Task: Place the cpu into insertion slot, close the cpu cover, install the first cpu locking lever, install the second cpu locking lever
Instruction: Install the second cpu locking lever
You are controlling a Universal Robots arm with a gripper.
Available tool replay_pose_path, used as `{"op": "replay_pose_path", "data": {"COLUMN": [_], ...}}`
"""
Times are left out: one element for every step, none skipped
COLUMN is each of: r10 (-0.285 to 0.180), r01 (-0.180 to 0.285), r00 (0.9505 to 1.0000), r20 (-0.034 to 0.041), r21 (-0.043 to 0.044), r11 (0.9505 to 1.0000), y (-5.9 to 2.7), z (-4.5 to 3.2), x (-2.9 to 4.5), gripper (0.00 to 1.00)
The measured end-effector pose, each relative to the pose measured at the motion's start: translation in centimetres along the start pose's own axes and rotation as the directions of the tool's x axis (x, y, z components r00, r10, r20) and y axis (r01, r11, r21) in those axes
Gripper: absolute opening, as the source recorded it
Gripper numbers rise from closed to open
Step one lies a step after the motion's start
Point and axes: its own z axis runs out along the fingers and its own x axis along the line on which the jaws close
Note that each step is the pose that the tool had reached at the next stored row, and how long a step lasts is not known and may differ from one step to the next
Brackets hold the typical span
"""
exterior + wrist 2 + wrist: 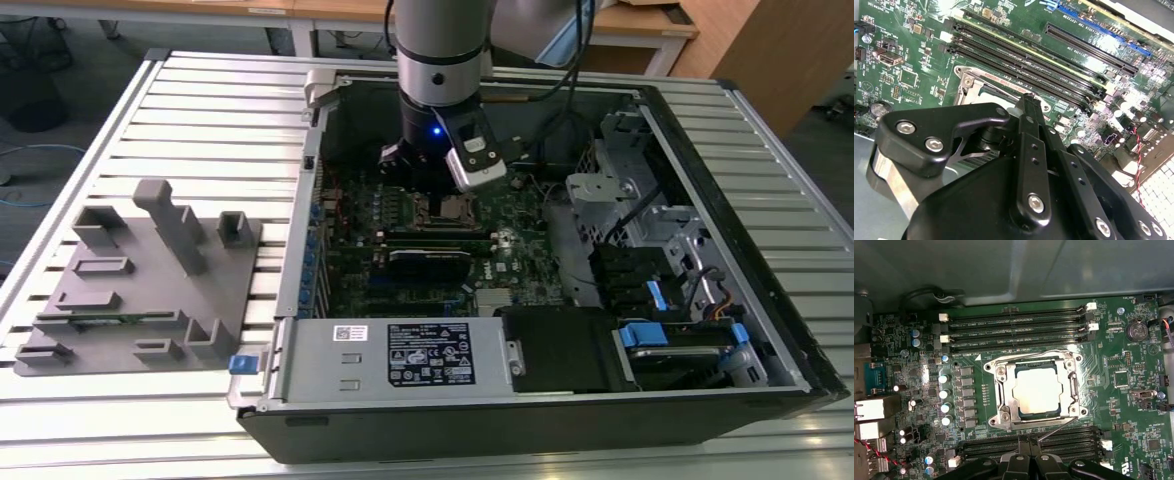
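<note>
From my station I see the arm [438, 60] reaching down into the open computer case [534, 400], which lies on its side on the ribbed metal desk [134, 130]. The gripper [1029, 100] hangs just above the green motherboard [1134, 405], near the insertion slot [999, 390]. In the first wrist view the cpu [1037, 390] already sits flat in that slot, its dull silver top showing through the cut-out centre of the cpu cover [1072, 385], which lies folded down over it. A thin locking lever [1056, 430] slants out from the corner of the socket frame toward the fingers [1024, 460], and I cannot tell from here whether it is latched. In the second wrist view the fingers meet at a narrow tip with no gap visible between them, and I see nothing pinched there; the tip hovers over the socket's edge, beside the long black memory slots [1024, 55]. In the exterior view the socket [445, 209] lies right under the wrist, with the labelled grey power-supply box [387, 355] at the near end of the case. A grey fixture plate [134, 290] with upright blocks rests on the desk toward the exterior view's left, well apart from the case.
</note>
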Motion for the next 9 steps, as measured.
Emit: {"op": "replay_pose_path", "data": {"r10": [0.000, 0.000, 0.000, 0.000, 0.000, 0.000, 0.000, 0.000, 0.000], "r01": [0.000, 0.000, 0.000, 0.000, 0.000, 0.000, 0.000, 0.000, 0.000], "r00": [1.0000, 1.0000, 1.0000, 1.0000, 1.0000, 1.0000, 1.0000, 1.0000, 1.0000], "r20": [0.0000, 0.0000, 0.0000, 0.0000, 0.0001, 0.0001, 0.0002, 0.0002, 0.0001], "r21": [0.0000, 0.0000, 0.0001, 0.0001, 0.0003, 0.0010, 0.0009, 0.0009, 0.0011], "r11": [1.0000, 1.0000, 1.0000, 1.0000, 1.0000, 1.0000, 1.0000, 1.0000, 1.0000], "y": [0.00, 0.00, 0.00, 0.00, 0.00, 0.01, 0.00, 0.00, -0.01], "z": [0.00, 0.00, 0.00, 0.00, 0.00, 0.01, 0.05, 0.10, 0.17], "x": [0.00, 0.00, 0.00, 0.00, 0.00, 0.00, 0.00, 0.01, 0.02], "gripper": [0.11, 0.11, 0.11, 0.11, 0.11, 0.11, 0.11, 0.11, 0.11]}}
